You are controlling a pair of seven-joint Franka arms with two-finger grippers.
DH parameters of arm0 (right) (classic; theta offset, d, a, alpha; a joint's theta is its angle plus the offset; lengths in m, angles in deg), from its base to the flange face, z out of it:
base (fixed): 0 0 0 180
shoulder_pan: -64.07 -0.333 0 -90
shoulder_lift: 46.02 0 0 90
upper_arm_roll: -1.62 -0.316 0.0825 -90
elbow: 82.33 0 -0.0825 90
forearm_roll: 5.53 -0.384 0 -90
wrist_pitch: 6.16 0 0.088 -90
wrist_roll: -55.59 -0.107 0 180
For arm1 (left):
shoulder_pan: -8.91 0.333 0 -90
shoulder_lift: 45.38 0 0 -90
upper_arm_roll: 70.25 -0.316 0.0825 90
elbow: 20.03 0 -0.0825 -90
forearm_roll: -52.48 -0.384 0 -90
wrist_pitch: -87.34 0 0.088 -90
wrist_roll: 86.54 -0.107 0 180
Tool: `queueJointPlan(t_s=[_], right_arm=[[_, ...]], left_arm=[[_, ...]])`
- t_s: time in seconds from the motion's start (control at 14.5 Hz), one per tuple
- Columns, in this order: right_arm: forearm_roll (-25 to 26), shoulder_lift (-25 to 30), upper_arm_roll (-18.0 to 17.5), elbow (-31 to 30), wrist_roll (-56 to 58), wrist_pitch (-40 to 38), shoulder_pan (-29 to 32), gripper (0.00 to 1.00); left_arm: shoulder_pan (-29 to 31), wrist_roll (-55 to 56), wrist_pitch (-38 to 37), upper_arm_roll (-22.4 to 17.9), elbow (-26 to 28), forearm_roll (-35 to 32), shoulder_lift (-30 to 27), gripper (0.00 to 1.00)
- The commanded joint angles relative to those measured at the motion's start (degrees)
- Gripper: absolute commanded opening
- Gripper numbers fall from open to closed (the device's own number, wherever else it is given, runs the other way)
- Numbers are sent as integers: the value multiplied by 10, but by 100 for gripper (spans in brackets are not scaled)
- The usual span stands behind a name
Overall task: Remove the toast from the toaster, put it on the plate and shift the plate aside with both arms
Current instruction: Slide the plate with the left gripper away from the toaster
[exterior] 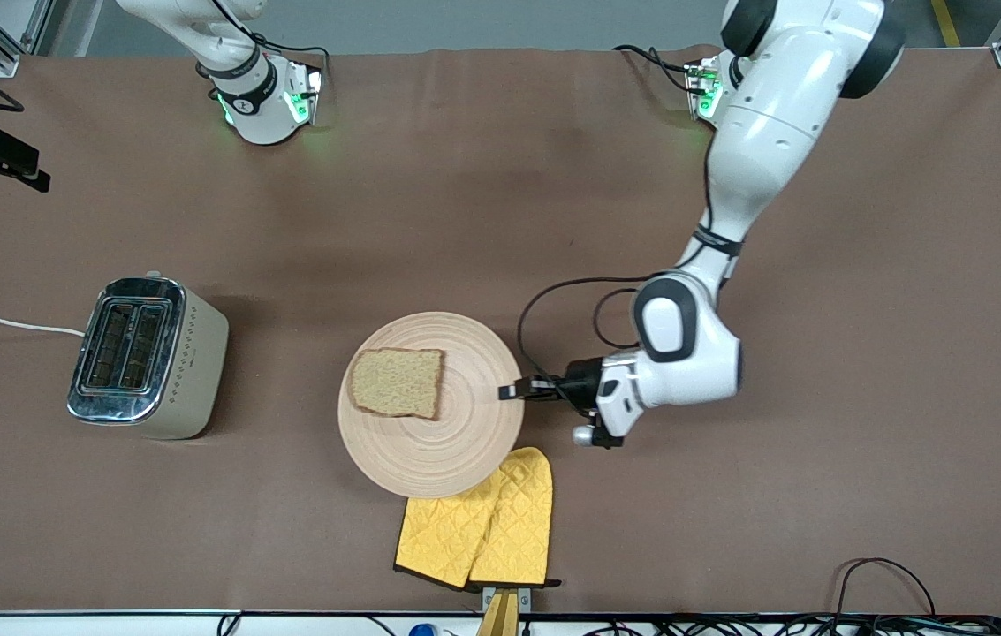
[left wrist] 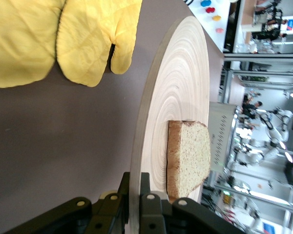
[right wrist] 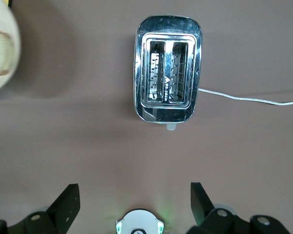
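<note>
One round ring-grained wooden plate [exterior: 456, 442]

even, bright overhead light fills the front view, with soft short shadows beside the chrome-topped cream toaster [exterior: 147, 358] and under the round light wooden plate [exterior: 456, 442], and green glow from the base lights on the brown table cover [exterior: 465, 177]. the toaster's polished top shows glare in the right wrist view. in the left wrist view the background is overexposed and out of focus.
</note>
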Motion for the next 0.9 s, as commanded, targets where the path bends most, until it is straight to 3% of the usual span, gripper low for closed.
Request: queueJointPlan(t_s=[0.0,0.21,0.41,0.83], right_arm=[[10,1,-3,6,-7,-11,3,100],[9,1,-2,6,-5,-13,4,100],[8,1,-2,6,-2,-13,7,100],[8,1,-2,6,-1,-13,8,100]], left_arm=[[72,-56,-85,6,76,-18,-51,2],[194,-72,-197,9,71,-130,-46,1],[283,-87,-244,8,60,-205,-45,1],[401,-172,-292,8,60,-268,-37,1]])
